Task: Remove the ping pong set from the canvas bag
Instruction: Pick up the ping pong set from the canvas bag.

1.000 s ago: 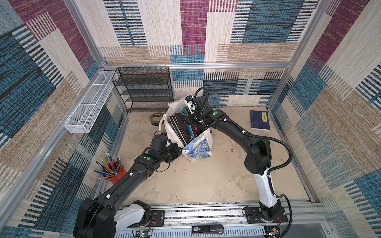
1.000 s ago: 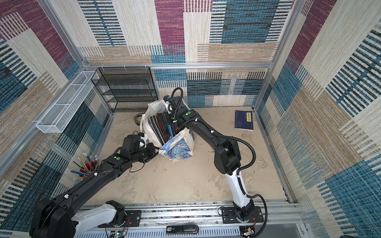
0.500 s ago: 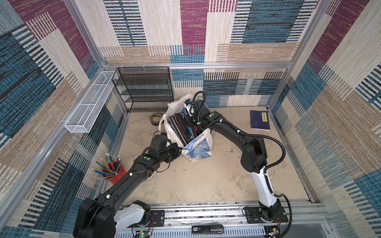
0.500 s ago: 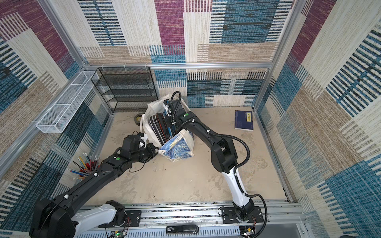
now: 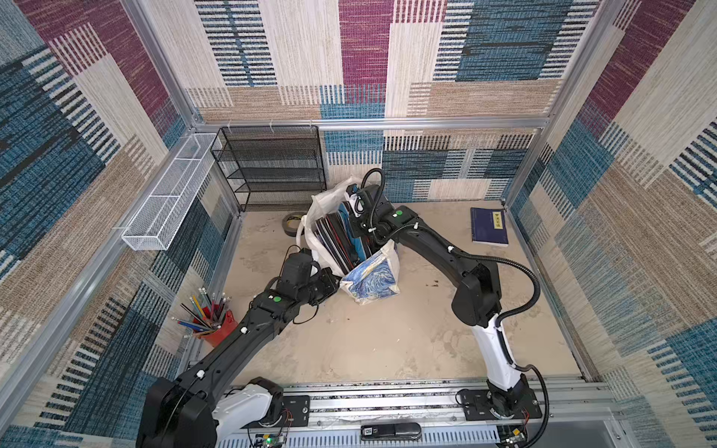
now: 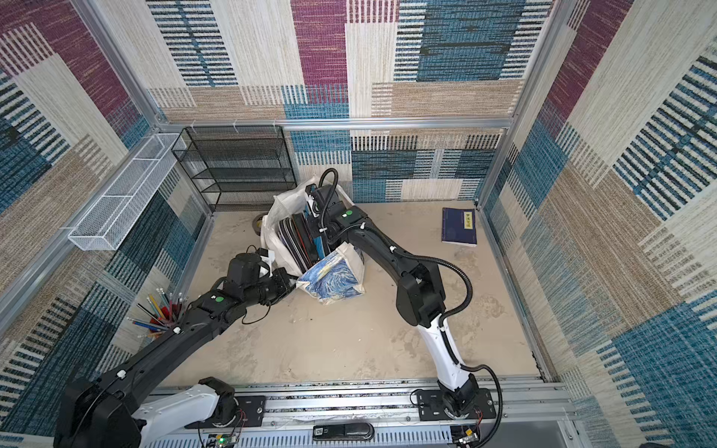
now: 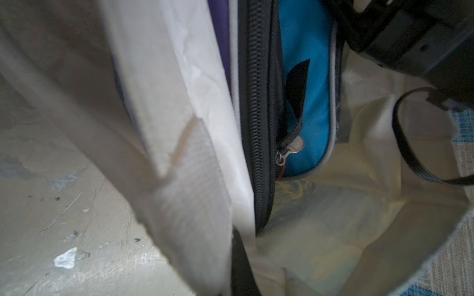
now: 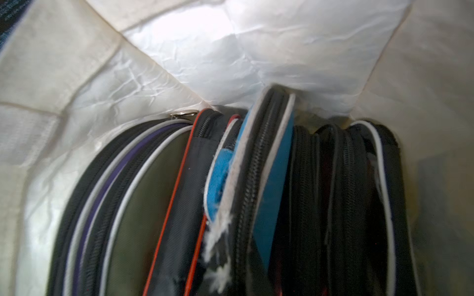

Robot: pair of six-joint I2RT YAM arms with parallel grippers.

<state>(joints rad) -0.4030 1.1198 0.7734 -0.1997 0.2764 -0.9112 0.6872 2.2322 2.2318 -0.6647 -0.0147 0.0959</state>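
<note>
The cream canvas bag (image 5: 372, 281) (image 6: 333, 277) stands open at mid-table, its starry print facing forward. Several zipped paddle cases stand on edge inside it. My left gripper (image 5: 336, 285) (image 7: 241, 269) is shut on the bag's cloth rim at its front left corner. From the right, my right gripper (image 5: 361, 232) (image 6: 324, 232) reaches down among the cases. It is shut on the blue, black-zipped ping pong set (image 8: 272, 179) (image 7: 307, 102), which sticks out a little past its neighbours. The right fingers themselves are hidden in the right wrist view.
A black mesh shelf rack (image 5: 271, 166) and a white wire basket (image 5: 170, 194) stand at the back left. A tape roll (image 5: 291, 223) lies beside the bag. A blue notebook (image 5: 488, 226) lies at the back right, and a red cup of pencils (image 5: 211, 314) stands near the left arm.
My right arm has stayed among the cases and its jaws have closed. The left arm and the bag have not moved.
</note>
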